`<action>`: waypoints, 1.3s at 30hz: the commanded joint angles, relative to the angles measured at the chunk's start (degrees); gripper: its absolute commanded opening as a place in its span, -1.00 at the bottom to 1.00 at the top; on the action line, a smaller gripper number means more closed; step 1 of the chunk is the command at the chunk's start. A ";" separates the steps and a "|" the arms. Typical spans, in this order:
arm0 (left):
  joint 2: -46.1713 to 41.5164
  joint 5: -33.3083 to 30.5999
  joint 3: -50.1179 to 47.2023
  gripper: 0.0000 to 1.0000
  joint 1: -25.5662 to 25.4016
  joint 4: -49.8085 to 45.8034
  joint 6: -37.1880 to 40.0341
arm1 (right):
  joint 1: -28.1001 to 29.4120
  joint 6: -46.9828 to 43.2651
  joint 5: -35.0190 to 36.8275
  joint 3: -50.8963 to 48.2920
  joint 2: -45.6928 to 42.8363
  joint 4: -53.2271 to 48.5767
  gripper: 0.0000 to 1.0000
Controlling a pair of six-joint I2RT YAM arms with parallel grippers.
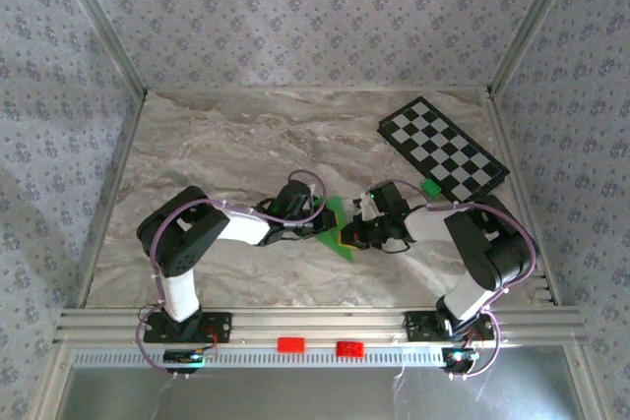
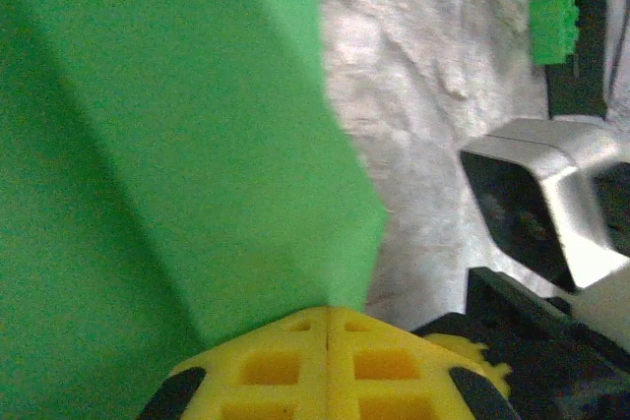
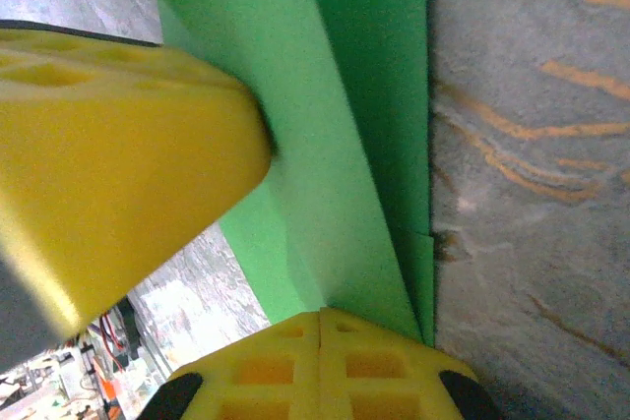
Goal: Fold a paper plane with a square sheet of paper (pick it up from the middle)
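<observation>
The bright green sheet of paper (image 1: pixel 338 215) is folded into a pointed wedge and sits between the two arms at mid-table. My left gripper (image 1: pixel 323 228) is shut on its left side; in the left wrist view the paper (image 2: pixel 177 145) spreads away from the closed yellow fingertips (image 2: pixel 328 314). My right gripper (image 1: pixel 351 235) is shut on the paper's right edge, where layered folds (image 3: pixel 354 145) run up from the closed tips (image 3: pixel 322 316). A yellow finger of the left gripper (image 3: pixel 108 145) presses against the paper beside it.
A black-and-white checkered board (image 1: pixel 443 150) lies at the back right, with a tiny green block (image 1: pixel 430 187) at its near corner. Side rails and patterned walls enclose the marble table (image 1: pixel 217 145). The right arm's camera housing (image 2: pixel 536 204) is close to the left gripper.
</observation>
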 commanded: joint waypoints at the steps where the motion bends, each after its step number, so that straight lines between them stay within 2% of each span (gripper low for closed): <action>1: 2.41 3.13 2.63 -0.91 -0.41 -1.92 2.02 | -0.47 -1.54 3.34 -2.06 2.68 -8.42 -1.00; 8: 4.50 -0.70 1.28 -0.94 1.33 -4.01 -0.31 | -0.95 -1.59 3.71 -2.81 3.04 -8.94 -1.00; 12: 5.70 1.17 2.46 -0.94 4.29 -4.09 2.68 | -1.04 -3.85 3.70 -3.37 2.87 -9.19 -1.00; 27: 7.75 1.70 9.40 -0.94 15.67 -16.24 10.88 | -1.74 -5.28 3.20 -4.52 2.10 -9.73 -1.00; 32: 7.81 1.11 11.40 -0.94 17.10 -19.79 12.55 | -2.07 -6.11 2.61 -4.53 2.06 -10.25 -1.00; 36: 8.52 0.62 11.72 -0.95 17.34 -19.24 10.98 | -2.53 -7.16 1.93 -4.23 2.32 -11.12 -1.00; 39: 5.59 -0.66 11.04 -0.95 17.40 -18.85 10.46 | -2.94 -7.92 1.69 -3.63 2.55 -12.14 -1.00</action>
